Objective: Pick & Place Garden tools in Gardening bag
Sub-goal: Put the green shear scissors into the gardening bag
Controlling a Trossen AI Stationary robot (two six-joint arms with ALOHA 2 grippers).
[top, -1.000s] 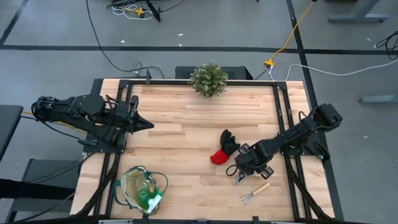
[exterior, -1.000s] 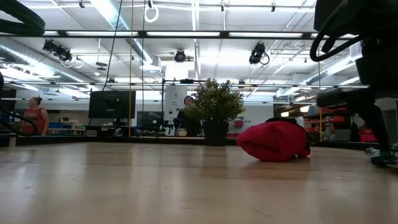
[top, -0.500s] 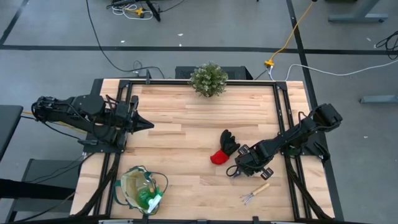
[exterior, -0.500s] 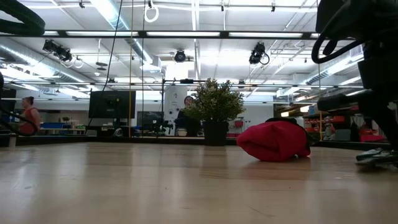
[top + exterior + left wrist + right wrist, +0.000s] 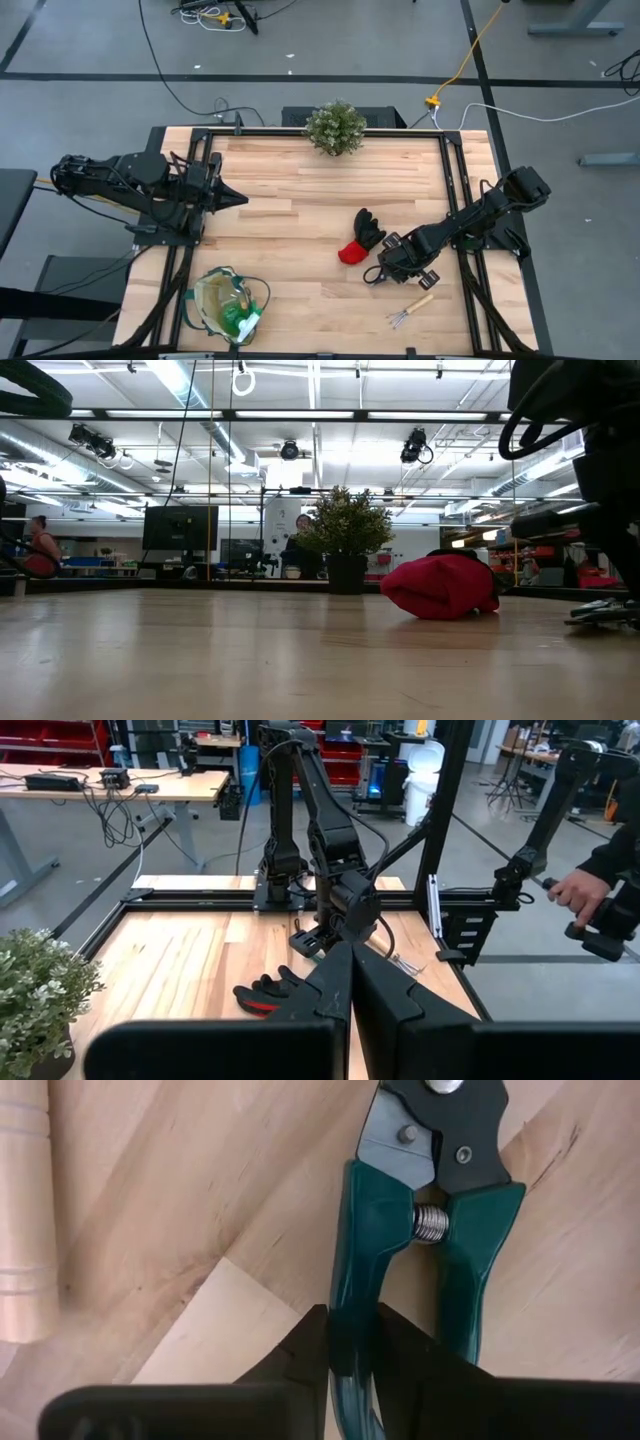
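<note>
The right gripper (image 5: 345, 1342) clamps one teal handle of the single pruning shears (image 5: 420, 1210); the other handle lies just beside the jaws. The left gripper (image 5: 350, 985) is clenched empty. One glove (image 5: 361, 237), one rake (image 5: 410, 308), one bag (image 5: 228, 301).

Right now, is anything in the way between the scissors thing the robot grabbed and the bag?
Nothing visible stands in the way. The right gripper is shut on one handle of the pruning shears. From there to the gardening bag the high view shows bare wooden table. The glove lies off to the side.
</note>
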